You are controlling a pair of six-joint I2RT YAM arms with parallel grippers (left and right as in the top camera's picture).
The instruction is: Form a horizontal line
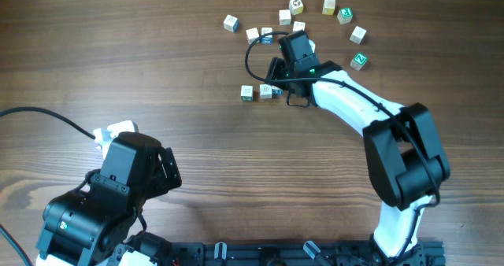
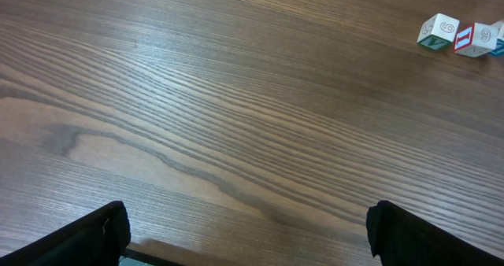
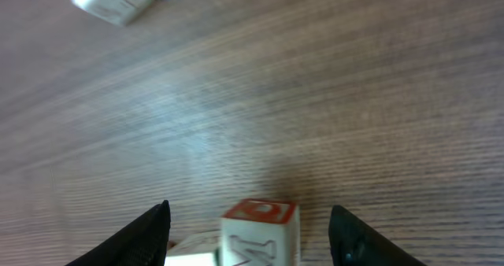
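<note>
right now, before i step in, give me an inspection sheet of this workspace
surface: wood-grain table, no spills seen
job's things: horizontal line begun, two cubes side by side overhead; another cube stands between the right fingers
clutter: loose cubes scattered beyond the line
grippers: left gripper open, holding nothing; right gripper open around that cube, gaps either side
cables: black cable trails to left arm; cable loop at right wrist
surroundings: black rail at near edge, otherwise nothing seen

Two robot arms [image 1: 346,101], about fourteen letter cubes [image 1: 230,23], one table [image 1: 197,140]
</note>
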